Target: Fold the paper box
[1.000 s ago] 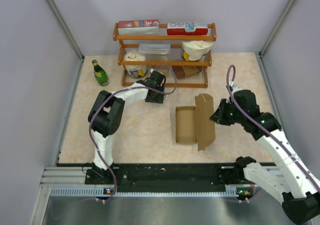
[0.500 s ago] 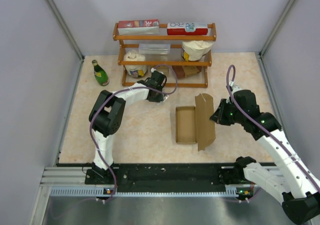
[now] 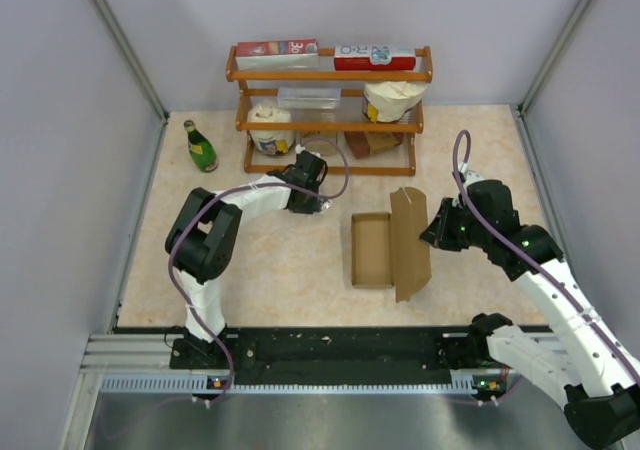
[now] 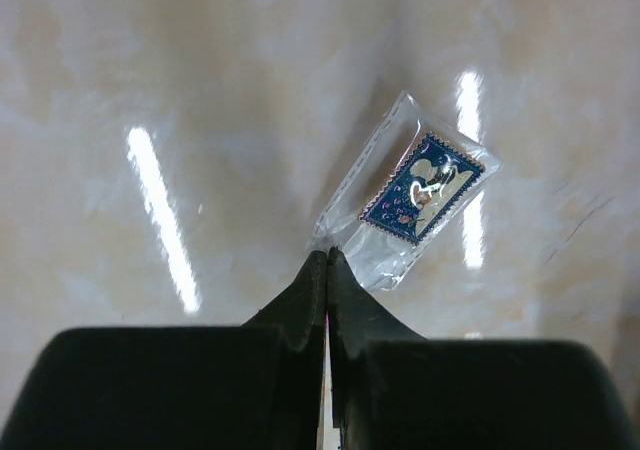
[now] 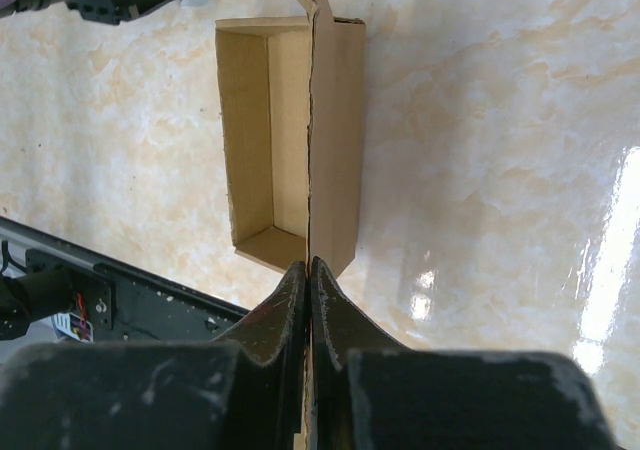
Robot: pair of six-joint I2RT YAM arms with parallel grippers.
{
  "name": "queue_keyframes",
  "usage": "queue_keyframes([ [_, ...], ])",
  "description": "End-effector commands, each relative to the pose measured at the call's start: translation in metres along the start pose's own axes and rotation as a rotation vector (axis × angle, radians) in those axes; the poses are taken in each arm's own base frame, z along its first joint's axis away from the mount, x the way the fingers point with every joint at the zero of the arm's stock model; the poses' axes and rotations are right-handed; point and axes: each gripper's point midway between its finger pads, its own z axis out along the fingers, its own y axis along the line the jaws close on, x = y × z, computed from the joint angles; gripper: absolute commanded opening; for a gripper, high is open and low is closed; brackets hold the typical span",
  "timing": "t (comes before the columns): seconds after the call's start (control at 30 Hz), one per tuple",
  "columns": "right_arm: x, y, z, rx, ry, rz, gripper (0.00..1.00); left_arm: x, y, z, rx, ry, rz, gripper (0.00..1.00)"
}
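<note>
The paper box (image 3: 372,255), right of centre on the table (image 3: 270,260) with its long axis running crosswise to the nearer right gripper (image 5: 308,267), is being pinched by its upright lid (image 5: 335,140) between closed fingers (image 5: 283,305); the left gripper (image 4: 327,260) is being seen shut at a clear sachet's (image 4: 400,210) corner.

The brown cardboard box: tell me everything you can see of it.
The plain brown cardboard box is a shallow oblong tray, open and empty, resting on the marbled beige table. Its long lid panel stands up along the tray's wall nearer the right arm. The right gripper is shut on the lid's free edge.
</note>
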Motion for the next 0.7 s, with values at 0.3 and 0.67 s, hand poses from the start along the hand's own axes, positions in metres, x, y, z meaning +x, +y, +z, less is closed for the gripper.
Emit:
queue_keyframes([
  [0.3, -0.014, 0.007, 0.001, -0.025, -0.026, -0.019, 0.0, -0.033, -0.039, -0.151, 0.324, -0.191, -0.058, 0.0],
  [0.67, -0.01, 0.014, 0.006, -0.07, -0.009, -0.017, 0.0, 0.037, -0.116, -0.195, 0.569, -0.113, -0.025, 0.0],
])
